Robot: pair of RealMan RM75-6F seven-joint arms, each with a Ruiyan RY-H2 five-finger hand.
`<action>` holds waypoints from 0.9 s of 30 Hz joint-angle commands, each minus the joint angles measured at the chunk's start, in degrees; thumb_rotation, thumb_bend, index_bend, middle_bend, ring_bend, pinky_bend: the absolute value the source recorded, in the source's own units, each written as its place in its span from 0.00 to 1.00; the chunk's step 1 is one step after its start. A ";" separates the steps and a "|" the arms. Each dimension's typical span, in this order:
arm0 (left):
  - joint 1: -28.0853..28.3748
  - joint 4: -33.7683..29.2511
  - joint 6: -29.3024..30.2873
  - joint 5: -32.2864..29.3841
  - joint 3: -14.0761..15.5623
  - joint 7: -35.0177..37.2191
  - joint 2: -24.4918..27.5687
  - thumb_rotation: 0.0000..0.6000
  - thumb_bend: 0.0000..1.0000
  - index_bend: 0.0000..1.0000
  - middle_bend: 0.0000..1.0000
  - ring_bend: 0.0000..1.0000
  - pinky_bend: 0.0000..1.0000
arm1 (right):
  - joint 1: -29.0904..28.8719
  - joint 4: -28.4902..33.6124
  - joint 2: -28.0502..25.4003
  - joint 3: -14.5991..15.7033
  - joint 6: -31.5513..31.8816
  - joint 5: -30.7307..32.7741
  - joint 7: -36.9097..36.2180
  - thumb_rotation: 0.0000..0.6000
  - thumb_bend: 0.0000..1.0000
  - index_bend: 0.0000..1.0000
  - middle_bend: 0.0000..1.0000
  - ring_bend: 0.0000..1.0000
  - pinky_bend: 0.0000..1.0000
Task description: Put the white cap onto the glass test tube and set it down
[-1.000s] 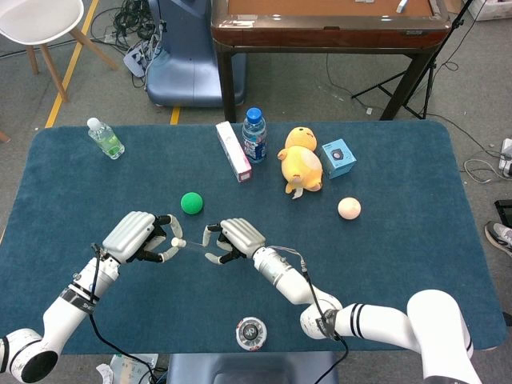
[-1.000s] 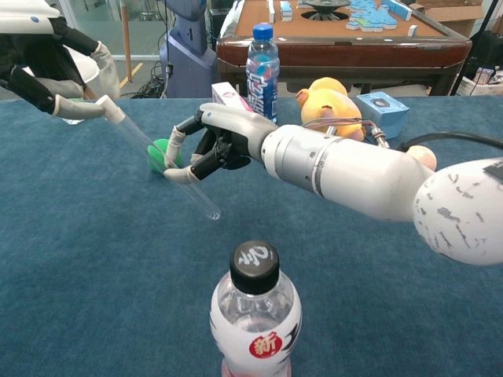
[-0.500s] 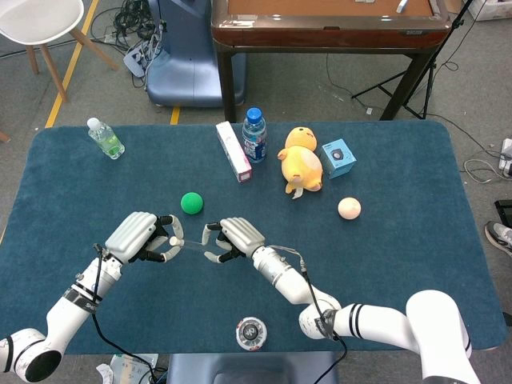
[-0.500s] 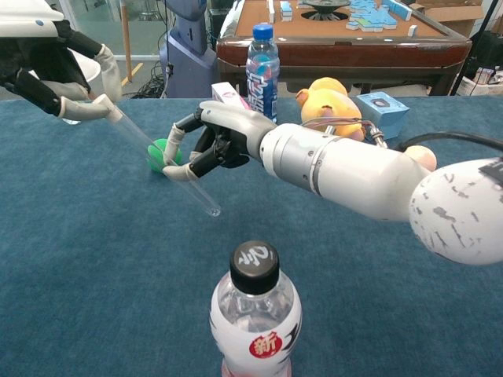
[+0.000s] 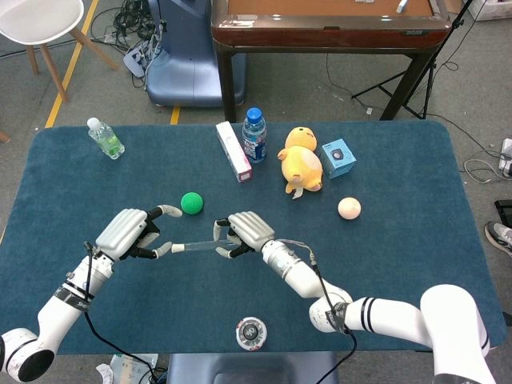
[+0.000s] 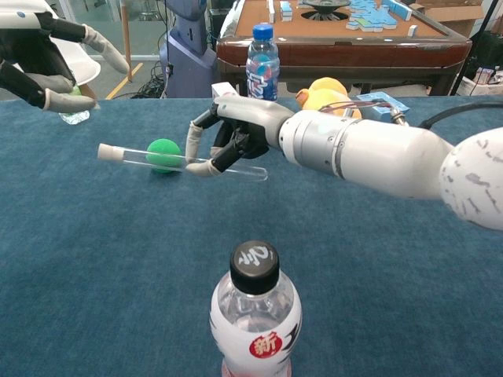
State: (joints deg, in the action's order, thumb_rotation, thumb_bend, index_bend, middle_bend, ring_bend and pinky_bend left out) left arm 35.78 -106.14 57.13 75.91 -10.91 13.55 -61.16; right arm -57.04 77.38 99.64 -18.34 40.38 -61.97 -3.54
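Holding the capped glass test tube (image 6: pixel 189 162) level in my right hand (image 6: pixel 228 141), left hand (image 6: pixel 47 67) spread and empty, I judged a slow, flat lowering onto the worktop (image 6: pixel 118 259) best.

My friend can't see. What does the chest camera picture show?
The right hand holds a capped glass tube level above the blue table. The left hand is open, apart from it. A green ball sits behind; a bottle stands in front.

Grey floor (image 5: pixel 320 88), brown wooden table (image 5: pixel 328 28), white chair (image 5: pixel 40 20).
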 commanded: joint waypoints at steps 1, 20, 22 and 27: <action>-0.50 0.83 -0.05 -0.25 0.44 0.49 0.33 1.00 0.29 0.28 1.00 1.00 0.98 | 0.04 1.36 -3.21 1.31 0.23 3.16 5.22 1.00 0.51 0.76 1.00 1.00 0.99; -2.59 3.56 0.69 -0.18 2.16 0.36 0.19 1.00 0.29 0.29 1.00 1.00 0.98 | 0.88 -17.13 6.99 6.20 3.09 0.97 8.80 1.00 0.51 0.76 1.00 1.00 0.99; -2.66 3.69 0.66 -0.14 2.24 0.25 0.08 1.00 0.29 0.29 1.00 1.00 0.98 | 0.94 -18.84 8.12 6.22 2.84 0.06 7.67 1.00 0.51 0.76 1.00 1.00 0.99; -2.74 3.98 0.63 -0.07 2.30 0.18 -0.24 1.00 0.29 0.29 1.00 1.00 0.98 | 1.04 -21.28 9.75 6.25 2.51 -1.69 6.33 1.00 0.51 0.75 1.00 1.00 0.99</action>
State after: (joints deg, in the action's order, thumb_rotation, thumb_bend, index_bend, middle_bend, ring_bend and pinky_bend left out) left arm 33.05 -102.16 57.76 75.83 -8.62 13.73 -61.41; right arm -56.05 56.40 109.10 -12.14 42.91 -63.36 2.99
